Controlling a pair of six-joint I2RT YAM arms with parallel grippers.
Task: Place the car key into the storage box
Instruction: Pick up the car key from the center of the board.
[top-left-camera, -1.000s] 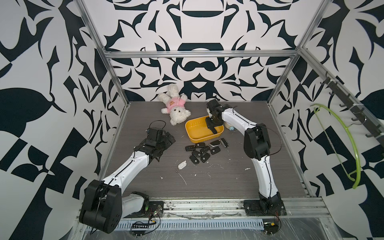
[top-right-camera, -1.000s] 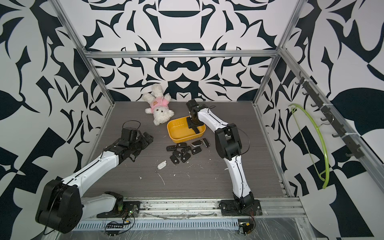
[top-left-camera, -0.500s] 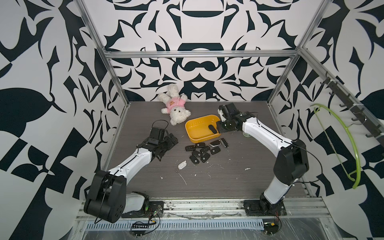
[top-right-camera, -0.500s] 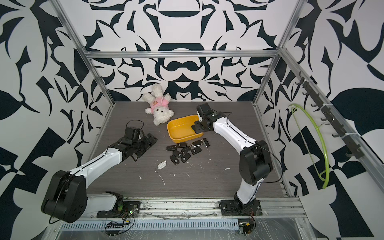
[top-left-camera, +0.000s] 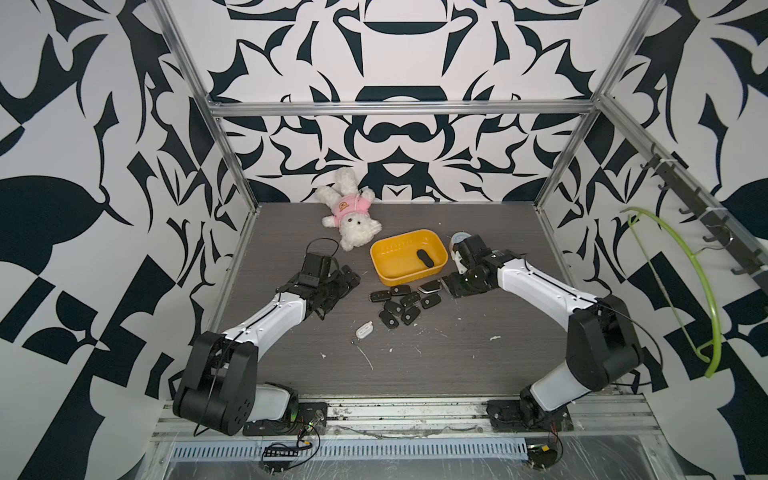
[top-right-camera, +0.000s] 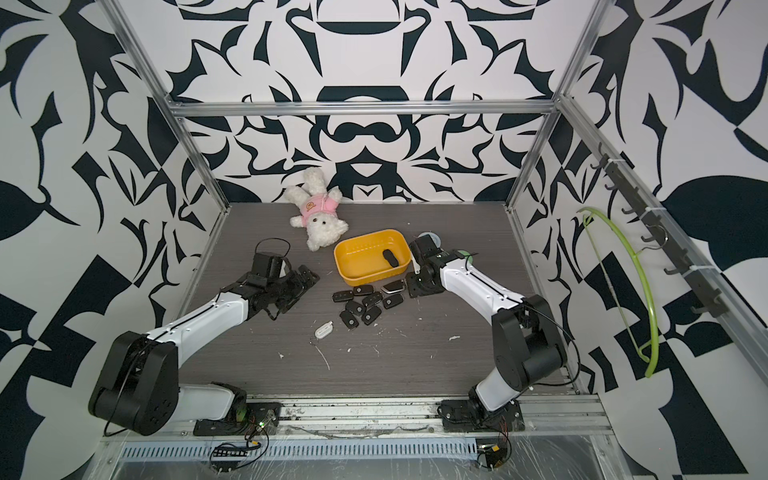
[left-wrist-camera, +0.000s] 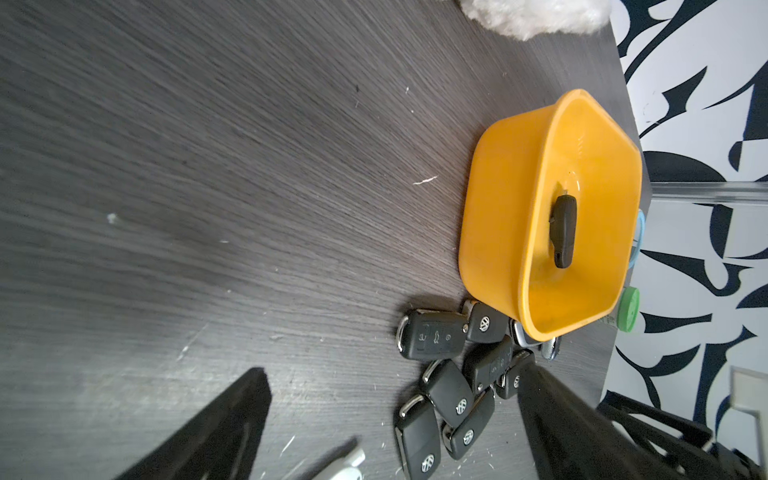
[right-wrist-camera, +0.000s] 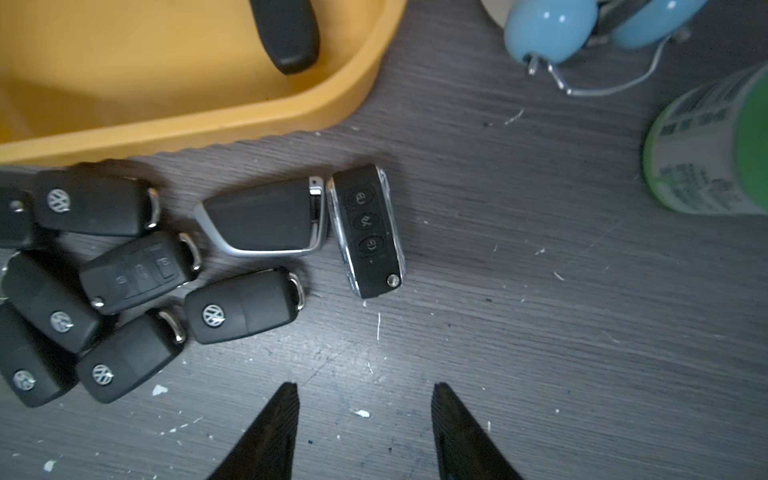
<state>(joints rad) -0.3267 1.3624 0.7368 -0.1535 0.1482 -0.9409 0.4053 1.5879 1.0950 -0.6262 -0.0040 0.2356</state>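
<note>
Walled in by black-and-white patterned panels, looked down on a dark wood-grain tabletop (top-left-camera: 457, 365) flecked with white specks. Found the storage box (top-left-camera: 399, 279), yellow-orange and shallow, sitting toward the back middle, just in front of a white plush toy (top-left-camera: 351, 216) in a pink shirt. Spotted one black car key (top-left-camera: 424, 258) lying flat on the box floor, toward its right end (same key seen in both top views and both wrist views). Saw a cluster of black keys (top-left-camera: 399, 305) on the table close against the box's near wall, some overlapping. Picked out among them a silver-edged fob (right-wrist-camera: 262, 218) touching a chrome-trimmed three-button key (right-wrist-camera: 368, 232). Noted a white fob (top-left-camera: 364, 331) lying apart, nearer the front. Made out the right gripper (right-wrist-camera: 365, 384) low over the table beside the box's near right corner. Held its fingers (right-wrist-camera: 274, 432) parted over bare table, gripping nothing, tips aimed at the chrome-trimmed key without touching it. Found the left gripper (left-wrist-camera: 395, 369) well left of the box, spread wide and empty, facing the cluster. Glimpsed a pale blue alarm clock (right-wrist-camera: 548, 29) and a green-capped bottle (right-wrist-camera: 706, 145) just beyond the box's right end, partly hidden by the right arm in both top views.
</note>
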